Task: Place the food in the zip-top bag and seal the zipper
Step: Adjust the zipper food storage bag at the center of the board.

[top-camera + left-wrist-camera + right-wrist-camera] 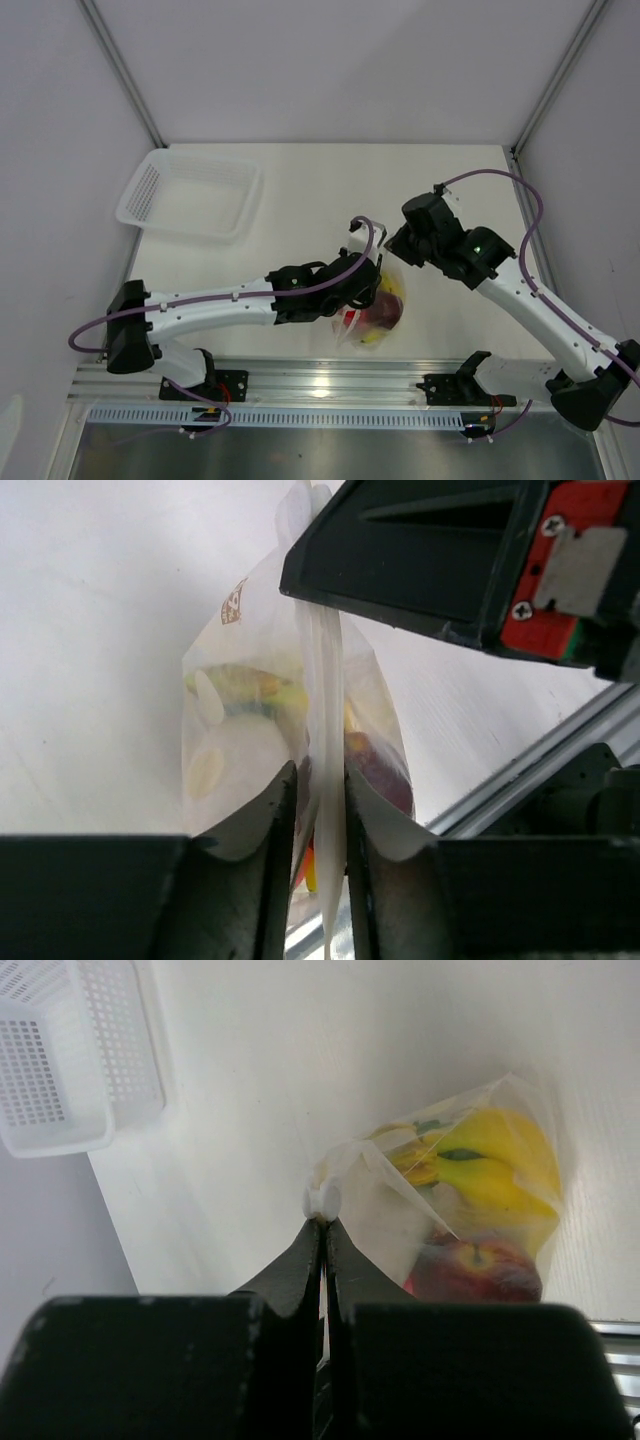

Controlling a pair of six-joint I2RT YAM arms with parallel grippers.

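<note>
— Zip-top bag (372, 312), whereabouts?
— Sits toward 5 o'clock on the table (300, 190), held up by the zipper (325, 700).
— Left fingers (272, 820)?
— Closing on the zipper strip, one each side.
— Right fingers (296, 1265)?
— Pressed together on the strip's end, at 12 o'clock from the left pair in the left wrist view.
— Inside?
— Banana bunch (490, 1160) at 12 o'clock of the red apple (475, 1270).
— Elsewhere?
— White mesh basket (190, 195) at 10 o'clock, well apart.
</note>
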